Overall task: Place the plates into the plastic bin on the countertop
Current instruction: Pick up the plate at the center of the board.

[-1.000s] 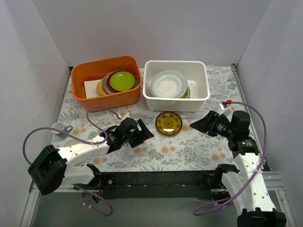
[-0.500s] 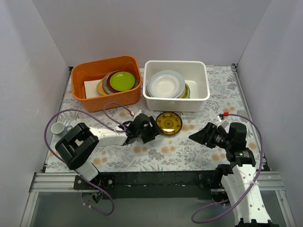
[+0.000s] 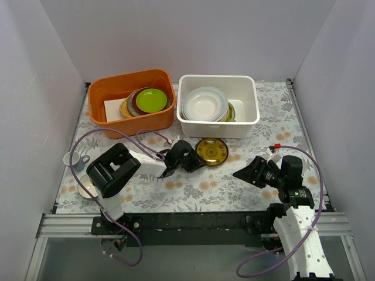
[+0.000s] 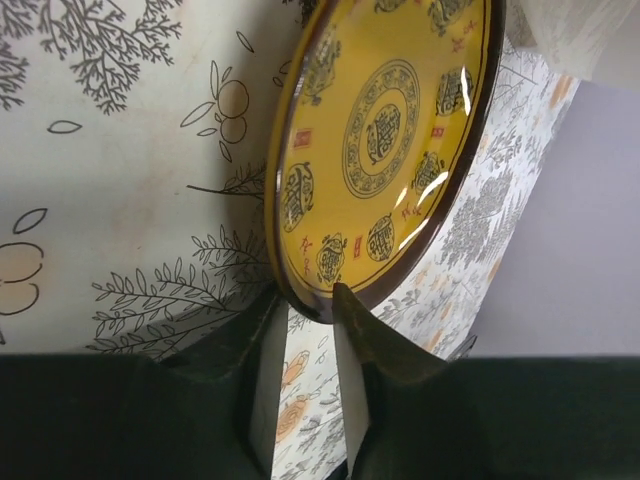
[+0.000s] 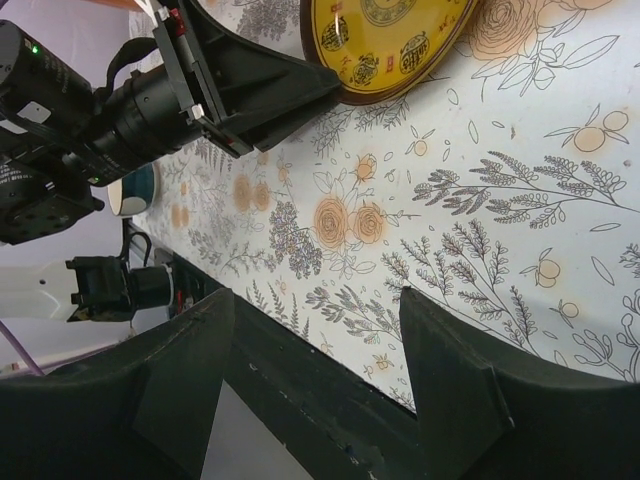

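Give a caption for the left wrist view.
Left gripper grips the yellow plate by its rim on the floral countertop.

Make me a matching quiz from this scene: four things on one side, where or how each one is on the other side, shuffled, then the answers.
1. gold plate
2. cup
3. green plate
4. right pincer

A. in the orange tub
B. open, holding nothing
C. on the countertop, just in front of the white bin
D. near the countertop's left edge

Pairs: 1-C, 2-D, 3-A, 4-B
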`<act>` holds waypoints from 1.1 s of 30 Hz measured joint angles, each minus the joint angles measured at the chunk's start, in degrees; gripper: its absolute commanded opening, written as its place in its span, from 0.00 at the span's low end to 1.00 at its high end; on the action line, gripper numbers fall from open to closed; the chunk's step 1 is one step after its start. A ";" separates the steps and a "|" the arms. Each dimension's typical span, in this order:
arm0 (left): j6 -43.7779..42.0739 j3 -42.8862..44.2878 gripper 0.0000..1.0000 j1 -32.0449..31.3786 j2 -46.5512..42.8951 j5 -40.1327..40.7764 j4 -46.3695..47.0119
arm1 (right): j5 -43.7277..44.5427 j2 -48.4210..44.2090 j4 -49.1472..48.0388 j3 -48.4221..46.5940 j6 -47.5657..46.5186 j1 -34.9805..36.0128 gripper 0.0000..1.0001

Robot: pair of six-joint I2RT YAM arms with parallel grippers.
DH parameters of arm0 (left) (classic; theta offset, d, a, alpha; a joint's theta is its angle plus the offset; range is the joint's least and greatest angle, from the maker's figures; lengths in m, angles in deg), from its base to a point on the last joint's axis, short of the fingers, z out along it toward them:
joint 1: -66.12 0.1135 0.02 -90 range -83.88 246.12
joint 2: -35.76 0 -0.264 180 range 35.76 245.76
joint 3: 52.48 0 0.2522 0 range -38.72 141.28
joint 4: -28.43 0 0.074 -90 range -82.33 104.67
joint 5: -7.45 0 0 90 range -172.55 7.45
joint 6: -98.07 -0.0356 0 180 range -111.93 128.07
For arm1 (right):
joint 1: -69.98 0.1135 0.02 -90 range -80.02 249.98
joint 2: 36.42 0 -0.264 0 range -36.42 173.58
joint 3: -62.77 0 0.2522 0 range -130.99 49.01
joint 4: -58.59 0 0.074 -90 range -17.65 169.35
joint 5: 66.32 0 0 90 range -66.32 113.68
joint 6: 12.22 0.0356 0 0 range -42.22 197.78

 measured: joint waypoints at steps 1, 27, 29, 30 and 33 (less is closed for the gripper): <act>0.44 -0.04 0.15 -0.09 0.37 0.00 0.61 | 0.00 0.00 -0.02 0.02 -0.04 0.00 0.74; 0.96 -9.81 0.00 -1.44 -11.63 0.85 -2.19 | 0.74 -1.62 0.44 4.00 -0.94 0.00 0.74; 0.48 -9.81 0.00 -1.88 -13.33 0.98 -3.04 | 0.09 -1.79 -0.37 4.50 -0.52 0.00 0.75; 0.15 -9.81 0.00 -2.19 -14.36 1.01 -3.39 | -0.07 -1.79 -0.52 4.57 -0.20 0.00 0.75; -0.74 -9.77 0.00 -3.41 -17.57 1.29 -4.48 | -0.61 -1.81 -1.09 4.57 0.31 0.00 0.75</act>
